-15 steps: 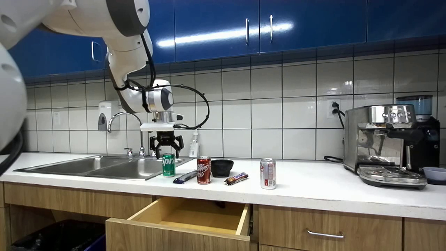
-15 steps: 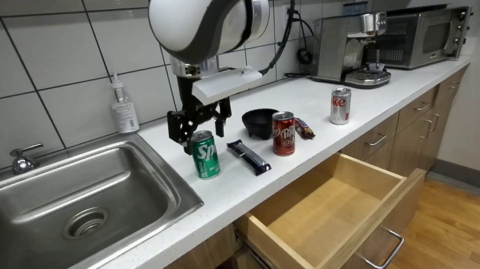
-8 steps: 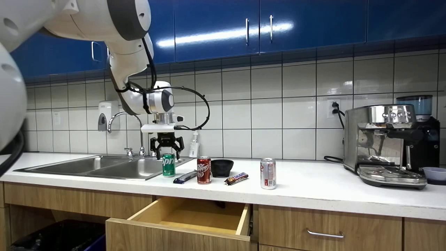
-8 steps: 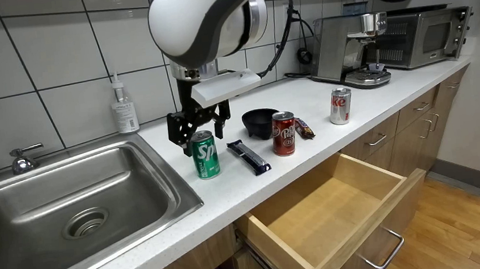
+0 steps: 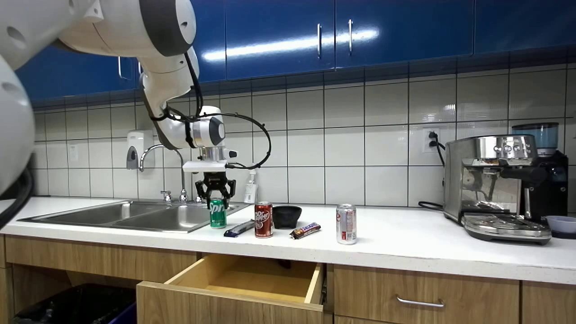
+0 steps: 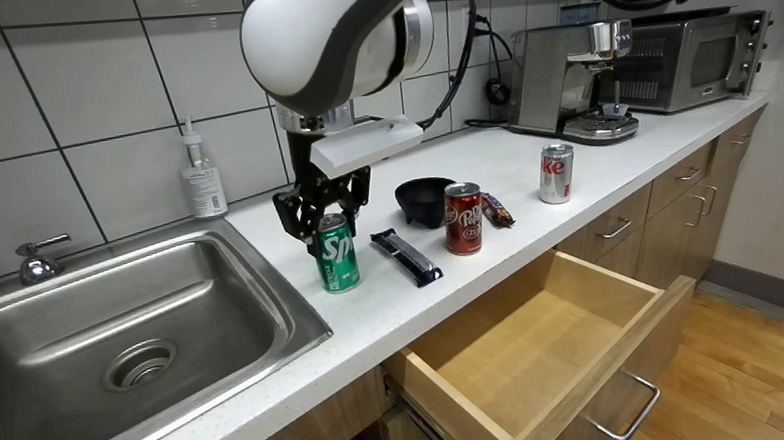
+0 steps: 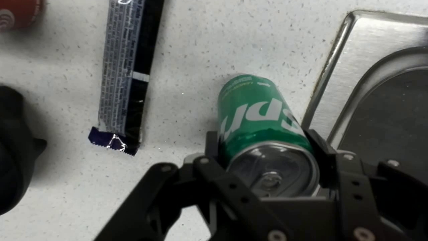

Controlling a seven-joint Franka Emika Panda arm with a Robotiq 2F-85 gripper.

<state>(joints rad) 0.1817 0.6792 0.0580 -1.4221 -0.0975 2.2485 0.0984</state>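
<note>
My gripper (image 7: 264,144) is closing on the upper part of a green Sprite can (image 7: 257,107), with one finger at each side, just below the silver lid. The can stands upright on the white counter beside the sink in both exterior views, under the gripper (image 5: 218,204). A dark-wrapped bar (image 6: 407,257) lies close to the can. Beyond the bar stand a red Dr Pepper can (image 6: 463,220) and a black bowl (image 6: 421,202). Part of the can's rim is hidden by the gripper body in the wrist view.
A steel sink (image 6: 263,277) borders the can. Behind it is a soap bottle (image 6: 202,178). A wrapped candy bar (image 5: 306,230) and a silver Coke can (image 5: 346,225) stand farther along, before an espresso machine (image 5: 492,180). An open drawer (image 6: 522,352) juts out below the counter edge.
The gripper has come down slightly and its fingers are moving together from wide apart onto the Sprite can. The can and the other objects have stayed in place.
</note>
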